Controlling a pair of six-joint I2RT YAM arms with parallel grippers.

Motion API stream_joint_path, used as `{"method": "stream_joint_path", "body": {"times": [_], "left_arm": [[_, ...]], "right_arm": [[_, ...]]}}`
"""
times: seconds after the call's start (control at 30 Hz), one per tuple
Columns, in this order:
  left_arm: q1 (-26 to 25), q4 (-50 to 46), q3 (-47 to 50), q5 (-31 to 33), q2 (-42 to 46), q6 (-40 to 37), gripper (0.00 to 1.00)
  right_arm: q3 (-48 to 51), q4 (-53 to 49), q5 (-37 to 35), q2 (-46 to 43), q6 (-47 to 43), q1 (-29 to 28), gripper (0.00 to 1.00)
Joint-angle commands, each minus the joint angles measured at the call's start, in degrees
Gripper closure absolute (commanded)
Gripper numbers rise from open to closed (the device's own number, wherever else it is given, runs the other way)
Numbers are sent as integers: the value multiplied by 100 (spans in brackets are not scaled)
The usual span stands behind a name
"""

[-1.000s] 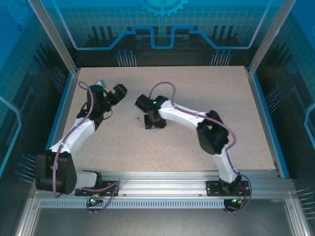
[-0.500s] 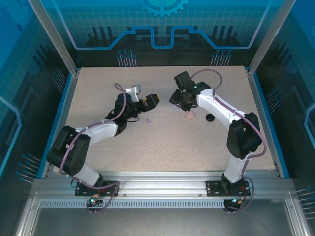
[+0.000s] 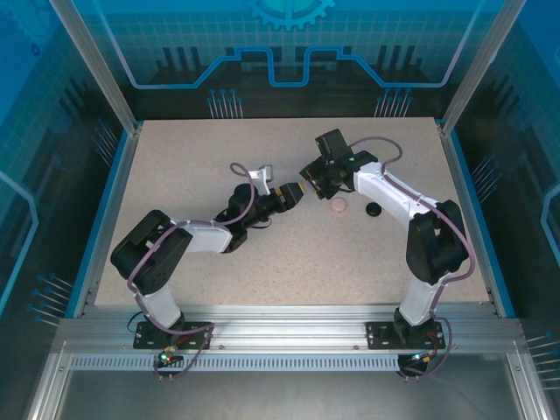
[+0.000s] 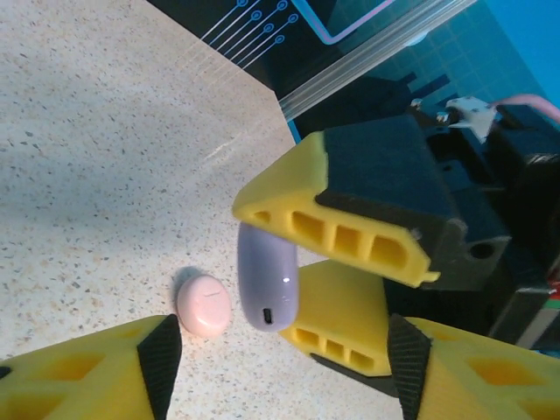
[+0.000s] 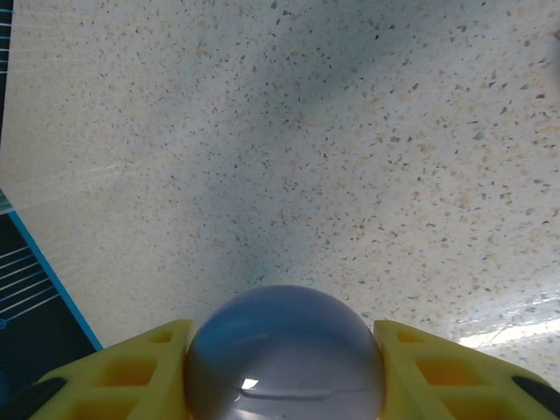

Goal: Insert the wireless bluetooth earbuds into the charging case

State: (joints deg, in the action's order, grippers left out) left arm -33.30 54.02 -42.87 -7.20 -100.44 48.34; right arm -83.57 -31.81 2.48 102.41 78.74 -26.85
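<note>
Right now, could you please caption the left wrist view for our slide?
Right gripper holds a lilac charging case edge-on before the open left gripper; pink case on the table.

A left arm (image 3: pixel 201 236) and a right arm (image 3: pixel 394 188) are standing inside an enclosed robotics lab test cell. A speckled bench (image 3: pixel 289 271) is sitting boxed in by aluminium posts (image 3: pixel 96 66) and translucent blue panels (image 3: pixel 376 44) bearing circuit-line and gear graphics (image 3: pixel 289 10), while a slotted aluminium rail (image 3: pixel 289 337) is carrying the arms' bases along the near edge, with cables (image 3: pixel 188 335) trailing beneath.
</note>
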Motion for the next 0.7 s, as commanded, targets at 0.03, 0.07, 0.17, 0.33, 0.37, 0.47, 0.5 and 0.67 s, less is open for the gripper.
{"method": "stream_joint_path", "body": {"times": [0.03, 0.07, 0.17, 0.33, 0.37, 0.47, 0.5, 0.67], "left_arm": [[-53, 414, -163, 208, -196, 123, 43], [-45, 408, -192, 214, -228, 128, 43], [-51, 396, -330, 201, -340, 136, 44], [-54, 425, -533, 197, -541, 191, 48], [-68, 436, -566, 202, -582, 215, 48], [-67, 487, -659, 210, -684, 269, 50], [-71, 487, -698, 210, -715, 267, 51], [-72, 479, -793, 229, -827, 271, 57]], "right_arm": [[-53, 106, 95, -265, 230, -18, 60], [-47, 109, 94, -279, 244, -31, 60], [-22, 129, 114, -301, 264, -61, 60], [30, 201, 146, -319, 311, -101, 60], [29, 219, 164, -318, 309, -110, 60], [8, 228, 185, -304, 305, -130, 61], [7, 228, 183, -302, 302, -136, 61], [30, 223, 185, -317, 294, -140, 61]]}}
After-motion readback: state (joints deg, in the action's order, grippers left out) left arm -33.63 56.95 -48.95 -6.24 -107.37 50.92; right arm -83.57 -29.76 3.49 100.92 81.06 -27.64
